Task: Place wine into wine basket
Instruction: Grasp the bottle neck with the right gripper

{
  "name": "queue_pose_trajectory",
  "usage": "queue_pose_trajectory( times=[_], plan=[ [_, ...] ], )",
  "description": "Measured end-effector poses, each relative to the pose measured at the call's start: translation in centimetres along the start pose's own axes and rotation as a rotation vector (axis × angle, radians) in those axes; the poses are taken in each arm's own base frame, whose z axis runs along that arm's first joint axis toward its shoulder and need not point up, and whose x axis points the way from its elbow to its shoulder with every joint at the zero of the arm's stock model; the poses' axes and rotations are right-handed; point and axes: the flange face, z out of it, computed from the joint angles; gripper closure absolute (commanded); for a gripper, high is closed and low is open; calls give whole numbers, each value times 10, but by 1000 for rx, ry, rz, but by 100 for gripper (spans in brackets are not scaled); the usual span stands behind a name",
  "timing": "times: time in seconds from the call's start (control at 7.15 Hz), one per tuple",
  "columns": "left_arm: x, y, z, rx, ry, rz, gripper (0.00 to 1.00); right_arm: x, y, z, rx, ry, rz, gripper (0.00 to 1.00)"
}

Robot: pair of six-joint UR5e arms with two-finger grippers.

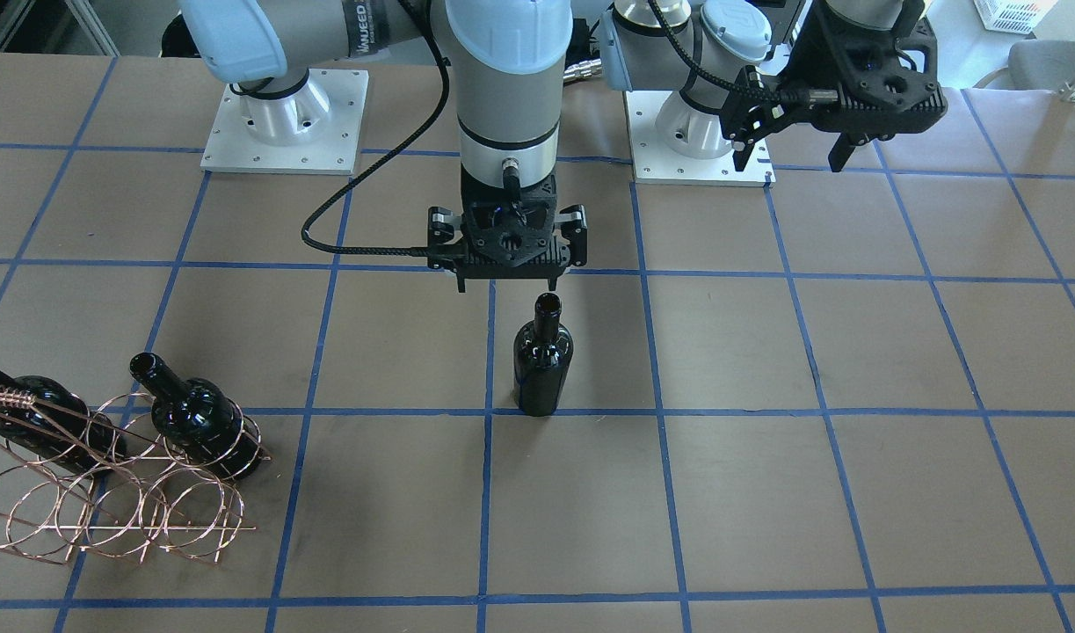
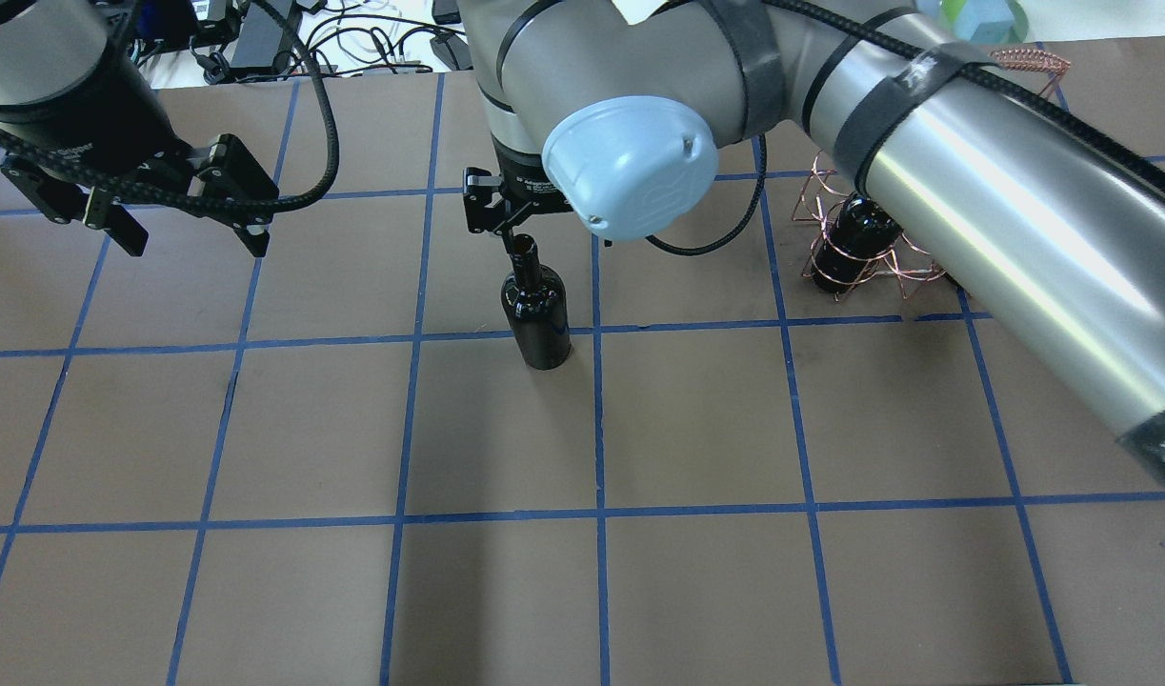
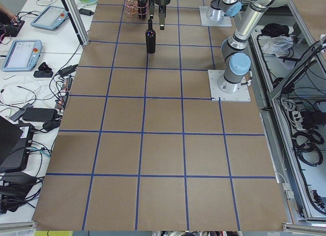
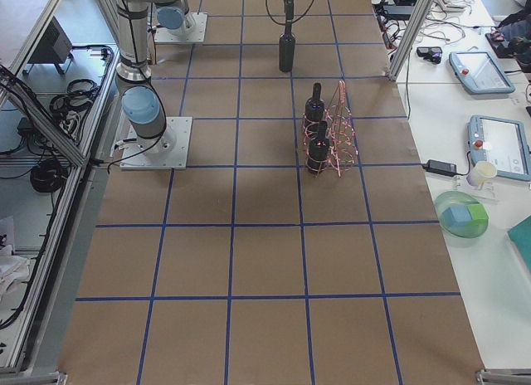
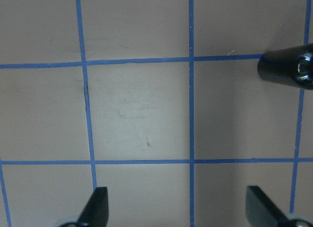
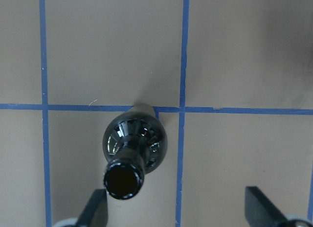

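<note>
My right gripper [image 1: 506, 286] hangs released, fingers spread wide, just above the ringed mouth of the wine [image 1: 544, 365]. The wine stands upright about midway between the long edges of the table [image 1: 766, 492], on a blue tape line, well apart from everything else. It is glossy near-black glass, long-necked and unlabelled. The wine basket [image 1: 150, 501], thin copper wire loops, sits toward the edge opposite me, on my right, with two other bottles [image 1: 199, 418] tilted in its loops. My left gripper [image 1: 790, 158] hovers released high above the table, about midway between its long edges.
</note>
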Motion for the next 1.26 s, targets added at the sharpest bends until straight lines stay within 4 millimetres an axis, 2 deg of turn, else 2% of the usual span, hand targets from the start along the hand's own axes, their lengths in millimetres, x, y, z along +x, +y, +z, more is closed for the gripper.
queue_pose_trajectory(
  times=[0.14, 0.28, 0.42, 0.56, 0.7, 1.26],
  plan=[
    [-1, 2, -1, 4, -1, 2, 0, -9, -3, 10, -4, -29, 8, 0],
    [-2, 1, 2, -3, -2, 2, 0, -13, -5, 18, -10, -41, 11, 8],
    [-4, -3, 12, -18, 0, -3, 0, -15, -6, 25, -17, -38, 11, 11],
    [-4, -6, 23, -32, 4, -7, 0, -15, -7, 30, -22, -34, 9, 25],
    [-2, -7, 30, -40, 21, -9, 0, -15, -7, 33, -26, -31, 8, 26],
    [5, -7, 34, -42, 109, -8, 0, -16, -8, 43, -41, -28, 11, 29]
  ],
)
